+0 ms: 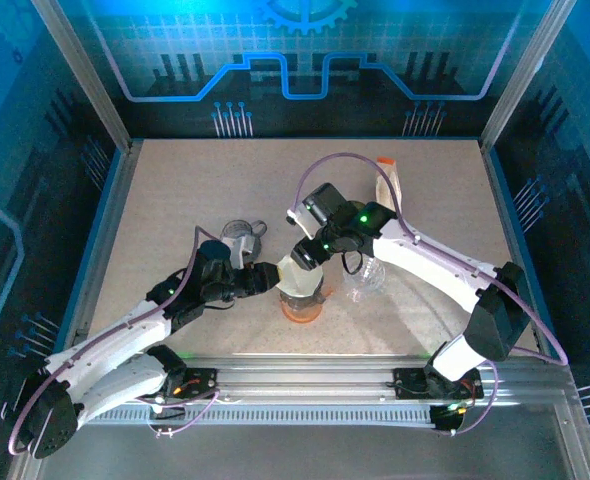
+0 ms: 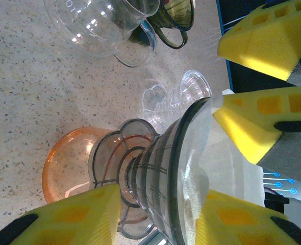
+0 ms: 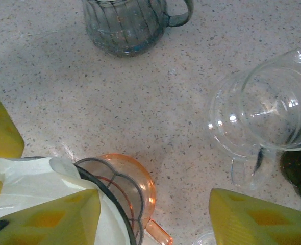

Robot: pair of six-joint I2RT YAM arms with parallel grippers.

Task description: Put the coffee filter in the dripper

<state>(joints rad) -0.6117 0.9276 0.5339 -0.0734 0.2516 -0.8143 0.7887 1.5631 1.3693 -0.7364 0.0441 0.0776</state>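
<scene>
The clear dripper (image 2: 158, 158) with a dark rim stands on an orange cup (image 2: 69, 166) near the table's front middle (image 1: 302, 300). The white coffee filter (image 2: 227, 171) lies inside its cone and shows as a pale sheet (image 3: 33, 181) in the right wrist view. My left gripper (image 2: 158, 209) is part open at the dripper's wall, one yellow finger outside the cone and one on the filter side; from above it (image 1: 267, 277) reaches in from the left. My right gripper (image 3: 153, 204) hangs open over the rim (image 1: 310, 258), its left finger (image 3: 48, 214) above the filter.
A clear glass pitcher (image 3: 273, 102) stands behind the orange cup (image 3: 140, 178). A grey ribbed glass mug (image 3: 122, 23) stands behind at the left (image 1: 237, 232). A dark green cup (image 2: 176, 15) sits by the pitcher (image 2: 99, 25). A packet (image 1: 388, 178) lies at the back.
</scene>
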